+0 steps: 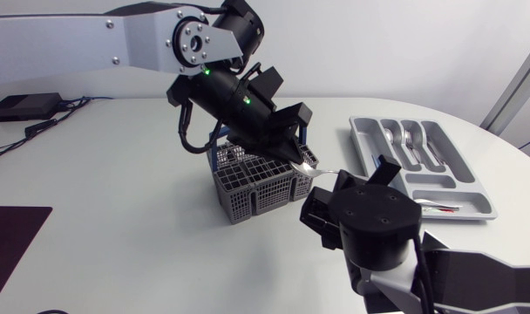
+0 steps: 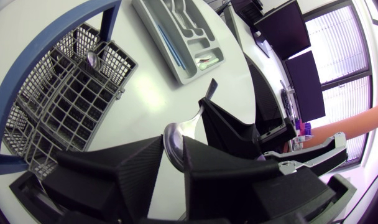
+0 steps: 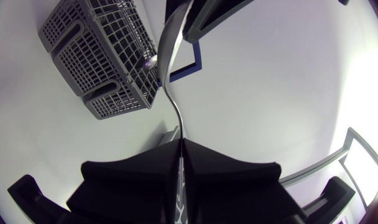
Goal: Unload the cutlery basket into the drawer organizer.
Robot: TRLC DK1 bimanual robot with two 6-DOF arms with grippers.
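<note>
A grey wire cutlery basket (image 1: pixel 256 187) with a blue handle (image 2: pixel 27 68) stands mid-table. One utensil (image 2: pixel 92 59) still sticks up in it. Just right of the basket a metal spoon (image 1: pixel 322 172) hangs in the air between both grippers. My left gripper (image 1: pixel 304 160) has its fingers against both edges of the spoon's bowl (image 2: pixel 175 140). My right gripper (image 1: pixel 343 177) is shut on the handle (image 3: pixel 170 81), which runs out from between its fingers (image 3: pixel 181 143) toward the basket (image 3: pixel 102 56). The grey drawer organizer (image 1: pixel 474 196) lies at the right, with several pieces of cutlery (image 1: pixel 413 139) in its slots.
A black box with cables (image 1: pixel 25 106) sits at the back left. A dark mat (image 1: pixel 8 244) lies at the front left edge. My right arm's bulky wrist (image 1: pixel 378 227) fills the space in front of the organizer.
</note>
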